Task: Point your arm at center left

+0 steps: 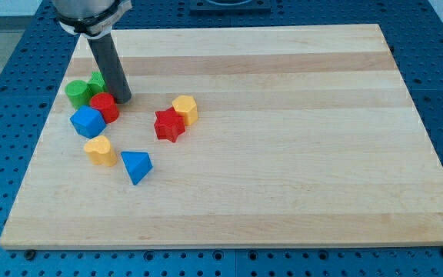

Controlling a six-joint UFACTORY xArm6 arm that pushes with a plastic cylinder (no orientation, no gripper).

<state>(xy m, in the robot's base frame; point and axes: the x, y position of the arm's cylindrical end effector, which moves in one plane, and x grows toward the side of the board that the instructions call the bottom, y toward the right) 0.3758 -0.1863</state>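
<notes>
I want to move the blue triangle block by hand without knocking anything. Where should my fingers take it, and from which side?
Pinch the blue triangle block across its two slanted side faces, coming from the view's bottom right. That side is bare board; the yellow block sits close on the view's left. My tip is further up, beside the red cylinder.

Silver-collared arm point(91, 15), straight dark rod point(110, 69)

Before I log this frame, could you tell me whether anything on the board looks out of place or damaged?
Nothing stands out. The blocks sit upright and intact on the wooden board, clustered at the view's left. My tip rests just right of the red cylinder.
</notes>
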